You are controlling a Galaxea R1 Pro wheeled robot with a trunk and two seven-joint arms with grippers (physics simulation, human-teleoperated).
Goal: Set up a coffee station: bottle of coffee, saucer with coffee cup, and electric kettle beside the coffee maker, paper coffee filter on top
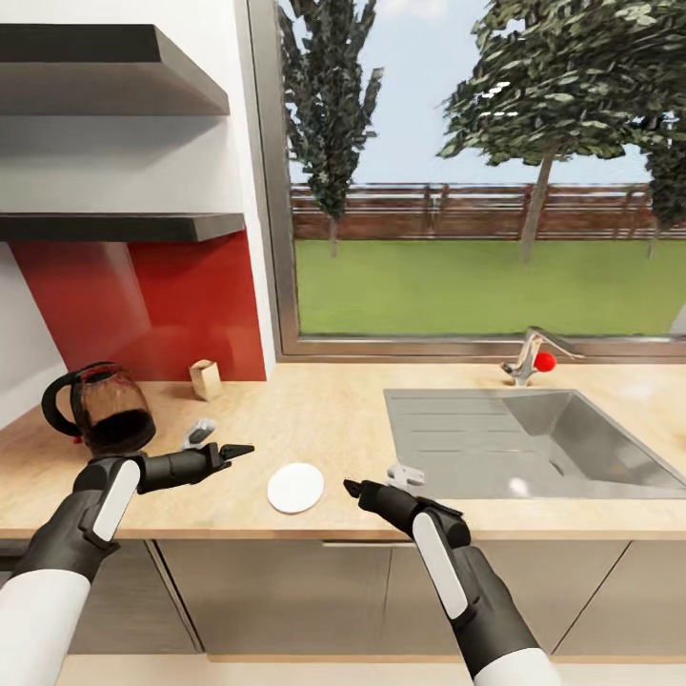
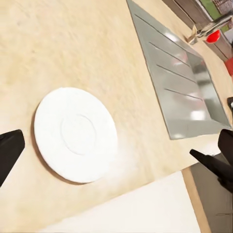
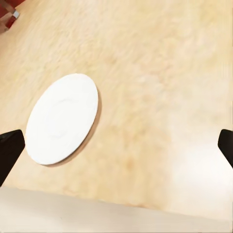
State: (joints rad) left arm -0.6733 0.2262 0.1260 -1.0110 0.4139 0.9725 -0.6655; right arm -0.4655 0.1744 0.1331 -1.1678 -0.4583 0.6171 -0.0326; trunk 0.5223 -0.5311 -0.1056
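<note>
A white saucer [image 1: 295,488] lies flat near the counter's front edge, between my two grippers. My left gripper [image 1: 238,450] hovers just left of it, open and holding nothing. The right gripper [image 1: 351,488] hovers just right of it, also open and holding nothing. The saucer [image 2: 75,135] sits ahead of the spread left fingers [image 2: 9,153] in the left wrist view. It also lies between the right fingertips [image 3: 9,151], as the saucer [image 3: 62,119] in the right wrist view. A dark glass pot with a black handle [image 1: 105,410] stands at the counter's far left; coffee maker or kettle, I cannot tell. A small tan packet [image 1: 205,378] stands by the red backsplash.
A steel sink [image 1: 572,448] with a drainboard takes up the counter's right half, with its faucet [image 1: 529,357] behind. Two small grey-white parts are mounted on my grippers. Two dark wall shelves [image 1: 114,227] hang at upper left.
</note>
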